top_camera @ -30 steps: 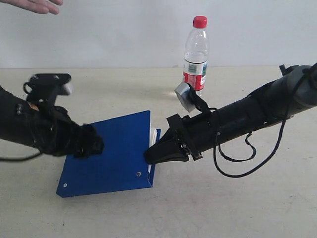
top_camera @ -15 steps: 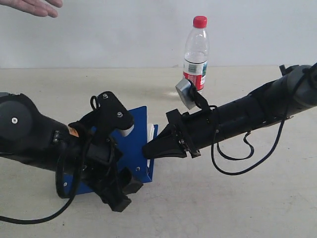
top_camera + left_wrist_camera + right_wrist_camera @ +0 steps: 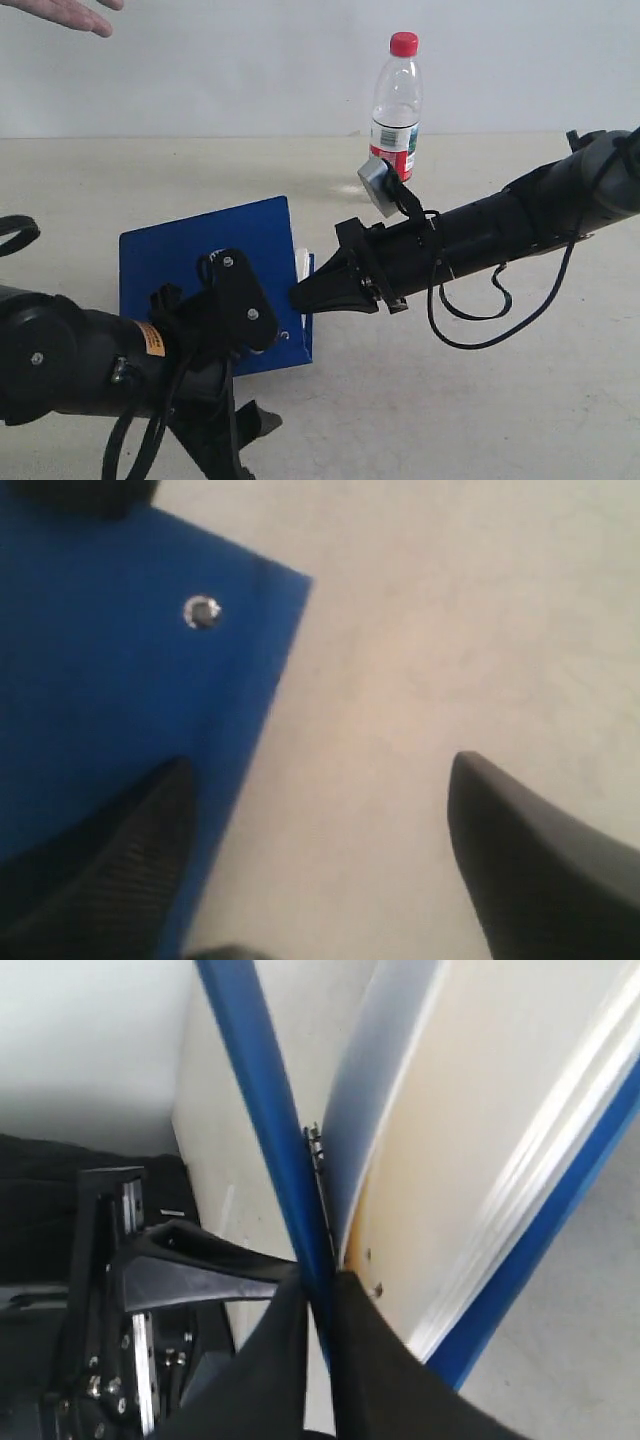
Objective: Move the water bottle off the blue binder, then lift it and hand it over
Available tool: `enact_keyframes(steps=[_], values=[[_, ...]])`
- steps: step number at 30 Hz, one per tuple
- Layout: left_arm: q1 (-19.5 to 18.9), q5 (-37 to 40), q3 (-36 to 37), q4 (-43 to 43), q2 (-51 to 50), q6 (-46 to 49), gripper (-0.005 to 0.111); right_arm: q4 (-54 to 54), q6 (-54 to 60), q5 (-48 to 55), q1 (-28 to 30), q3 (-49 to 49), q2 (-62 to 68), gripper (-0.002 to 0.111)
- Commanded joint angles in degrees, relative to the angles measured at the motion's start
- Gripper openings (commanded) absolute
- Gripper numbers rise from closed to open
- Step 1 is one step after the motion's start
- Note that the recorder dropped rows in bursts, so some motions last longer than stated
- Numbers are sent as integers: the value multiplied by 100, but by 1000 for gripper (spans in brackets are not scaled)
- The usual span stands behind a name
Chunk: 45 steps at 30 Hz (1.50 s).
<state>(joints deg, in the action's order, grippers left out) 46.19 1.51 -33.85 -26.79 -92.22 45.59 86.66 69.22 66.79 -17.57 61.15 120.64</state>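
water bottle [image 3: 396, 110] is already off the blue binder [image 3: 190, 255], standing well behind the right gripper [image 3: 299, 297], which is pinching the cover; left gripper [image 3: 318, 770] is spread, handover still to do

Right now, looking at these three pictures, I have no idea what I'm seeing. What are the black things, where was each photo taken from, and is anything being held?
The black things are a robot's left arm and right arm, each ending in a two-fingered gripper. The wide picture comes from a camera standing off the arms. The other two come from cameras on the wrists, looking along the fingers. On the pale table is a blue binder, and behind it a water bottle stands upright on the table. The right gripper is pinched shut on the binder's cover edge. The left gripper is open and empty over the binder's corner. A person's hand shows at the top.
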Motion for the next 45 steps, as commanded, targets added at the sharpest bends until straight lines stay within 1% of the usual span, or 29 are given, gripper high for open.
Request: enact_keyframes(steps=[1,3,6,10,12,14,17,18,20,21,22,24,26,27,28,29,30,31,32,34,37,38,40,45], values=[[25,-1417,39,21,-20,-101,65,50,32,318,-8,17,-81,0],[25,-1683,39,-123,-20,-47,65,79,1,318,-8,17,-81,0],[25,-2021,39,-788,-20,480,65,123,-203,318,-8,17,-81,0],[25,-2487,39,-2335,-20,1996,65,74,-433,318,-8,17,-213,0],[25,-2742,39,-3087,-20,2636,63,37,-437,318,-8,17,-294,0],[25,-2866,39,-3723,-20,3158,53,15,-446,318,-8,17,-374,0],[25,-2863,39,-4491,-20,3900,29,15,-446,318,-8,17,-497,0],[25,-2863,39,-4654,-20,4030,21,41,-446,318,-8,17,-532,0],[25,-2863,39,-4777,-20,4129,8,23,-410,318,-8,17,-597,0],[25,-2906,39,-4815,-20,4147,5,-6,-358,318,-8,17,-617,0],[25,-3040,39,-4849,-20,4147,5,-92,-199,318,-8,17,-622,0],[25,-3506,39,-5124,-20,4097,9,-428,107,318,-19,17,-622,4],[-69,-4099,39,-5596,-20,3800,20,-759,110,318,-27,17,-622,15],[-150,-4199,39,-5903,-20,3765,25,-825,92,270,-27,17,-622,21],[-297,-4185,39,-6220,-20,3765,32,-857,20,75,-27,17,-622,30],[-462,-4050,39,-6561,-20,3765,40,-857,-27,-106,-27,17,-622,40],[-616,-3824,39,-6797,-20,3788,45,-857,-42,-237,-27,17,-622,48],[-869,-3334,39,-7059,-20,3889,53,-857,-149,-465,-27,17,-622,56],[-1036,-2965,39,-7176,-20,3967,58,-857,-281,-645,-27,17,-622,60],[-1430,-2166,39,-7314,-20,3969,64,-860,-527,-1063,-27,17,-622,62],[-1860,-1501,39,-7316,-20,3870,64,-860,-622,-1355,-27,17,-622,62],[-1941,-1302,52,-7316,-20,3790,64,-860,-622,-1414,-27,17,-611,62],[-2112,-1046,51,-7316,-20,3551,64,-860,-633,-1536,-27,17,-570,62],[-2396,-1022,51,-7316,-20,3411,64,-860,-731,-1476,-27,116,-272,62]])
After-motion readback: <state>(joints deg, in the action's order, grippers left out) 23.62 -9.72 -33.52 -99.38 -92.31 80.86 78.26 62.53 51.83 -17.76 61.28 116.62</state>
